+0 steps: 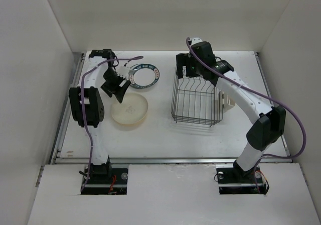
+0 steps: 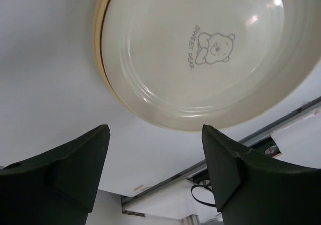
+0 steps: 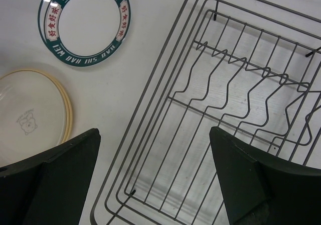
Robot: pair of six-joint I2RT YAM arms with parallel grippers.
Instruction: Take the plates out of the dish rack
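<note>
Dish rack (image 1: 196,104) on the desk (image 1: 160,134), apparently empty; cream plates (image 1: 130,109) and ringed plate (image 1: 144,76) lie left of it. Left gripper (image 2: 155,134) hovers partly spread, empty, over the cream stack; right gripper (image 3: 153,132) spread wide, empty, above the rack. Hazard: a low finger clipping a rim, sliding plates.

The light is bright and soft, and it comes from above. My white table (image 1: 165,134) looks even all over. Thin, pale shadows lie under the wires of the dish rack (image 3: 220,94). Two small shiny spots glow on the cream plate (image 2: 210,79). My left fingers (image 2: 75,170) and my right fingers (image 3: 55,175) look dark and fuzzy up close. The top view is fairly clear
</note>
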